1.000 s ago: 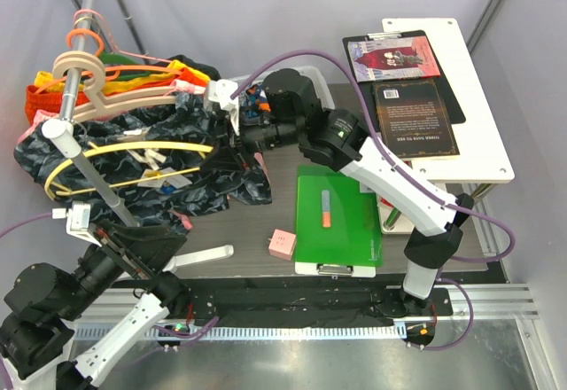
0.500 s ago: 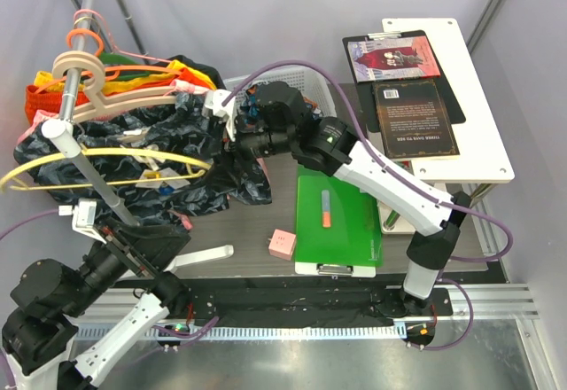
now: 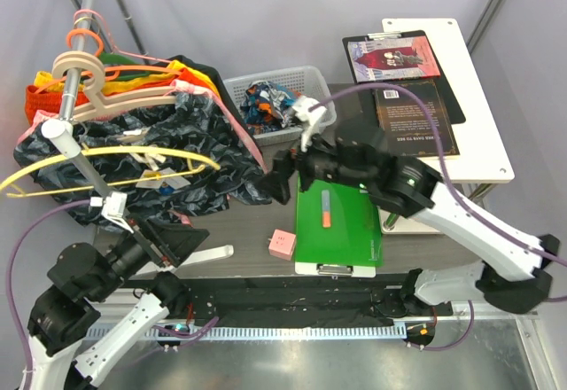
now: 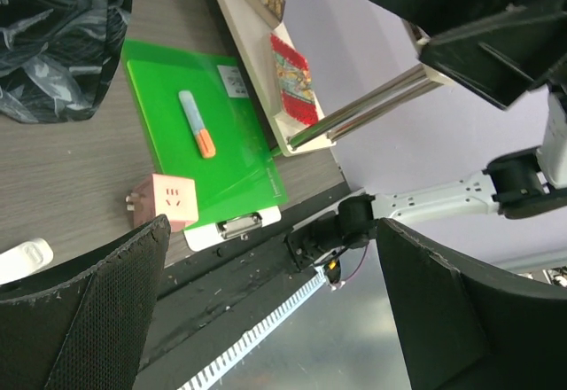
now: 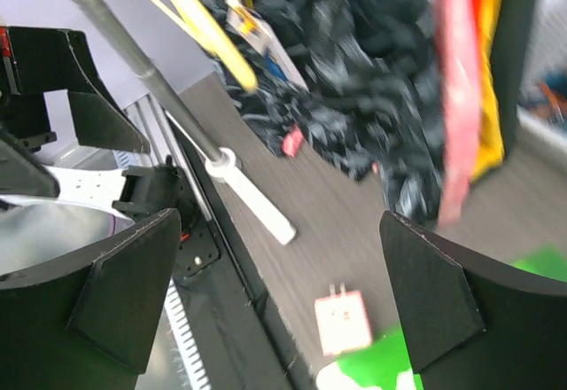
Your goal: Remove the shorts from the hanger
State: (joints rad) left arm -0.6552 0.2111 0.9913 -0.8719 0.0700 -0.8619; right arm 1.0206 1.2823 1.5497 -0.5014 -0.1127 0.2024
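Observation:
The shorts point(image 3: 266, 105), in a busy blue, orange and white print, lie bunched in the grey basket point(image 3: 306, 76) at the back. The pale yellow hanger point(image 3: 106, 161) hangs bare on the rail point(image 3: 84, 173), in front of a dark navy garment point(image 3: 204, 133); the right wrist view shows the hanger point(image 5: 199, 18) as well. My right gripper point(image 3: 285, 177) point(image 5: 283, 301) is open and empty, over the table between the navy garment and the green clipboard point(image 3: 337, 217). My left gripper point(image 3: 173, 239) point(image 4: 266, 310) is open and empty, held well up at the near left.
A pink plug cube point(image 3: 282, 244) and a white bar point(image 3: 208, 254) lie near the front edge. A marker point(image 3: 326, 208) rests on the clipboard. Beige and pink-orange hangers point(image 3: 106, 89) with orange garments crowd the rail's far end. Books point(image 3: 416, 115) sit on a white shelf at right.
My right gripper has opened, let go of the yellow hanger and pulled back toward the clipboard, leaving the shorts in the basket. The yellow hanger has swung left. The left arm has shifted slightly.

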